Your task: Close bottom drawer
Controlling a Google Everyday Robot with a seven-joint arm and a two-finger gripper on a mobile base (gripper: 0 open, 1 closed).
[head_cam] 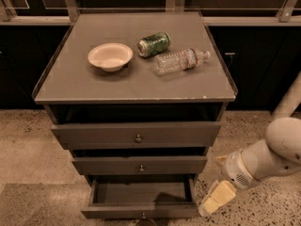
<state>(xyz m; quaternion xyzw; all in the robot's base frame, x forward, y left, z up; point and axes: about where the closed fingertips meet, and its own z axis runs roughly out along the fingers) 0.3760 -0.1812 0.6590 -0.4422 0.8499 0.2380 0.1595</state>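
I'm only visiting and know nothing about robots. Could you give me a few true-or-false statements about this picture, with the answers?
1. The bottom drawer is pulled out. True.
2. The bowl sits on the cabinet top, left of the can. True.
3. The gripper hovers over the cabinet top. False: it is low down, just right of the bottom drawer's front.
4. The bottle stands upright. False: it lies on its side.
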